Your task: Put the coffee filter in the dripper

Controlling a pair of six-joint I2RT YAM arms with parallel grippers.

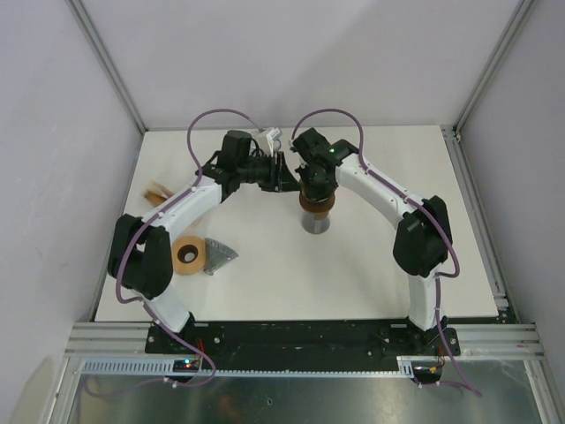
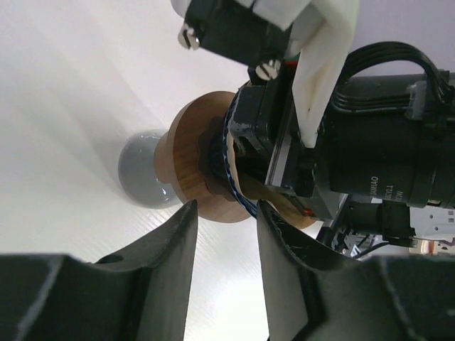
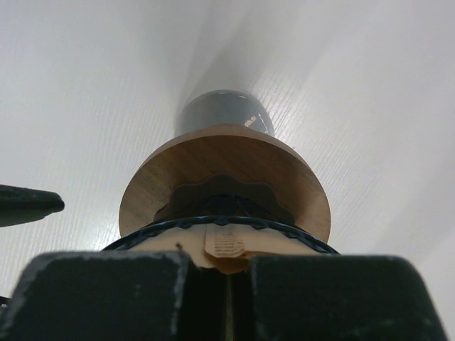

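The dripper (image 3: 213, 163), a wooden collar under a dark wire cone, stands on a grey cup (image 3: 224, 110) in the middle of the table (image 1: 371, 274). The brown paper coffee filter (image 3: 224, 245) sits inside the cone. My right gripper (image 3: 227, 259) is directly above, shut on the filter's seamed edge. In the top view this gripper (image 1: 315, 184) covers the dripper (image 1: 316, 208). My left gripper (image 2: 226, 213) hovers just left of the dripper (image 2: 192, 167), open, with the collar's edge and bare table in view between its fingers. One of its fingertips (image 3: 28, 204) shows at the left of the right wrist view.
A brown ring-shaped roll (image 1: 187, 253) and a grey metal triangular stand (image 1: 219, 256) lie at the front left. A small brown item (image 1: 157, 193) rests at the table's left edge. White walls with metal posts close off three sides of the table.
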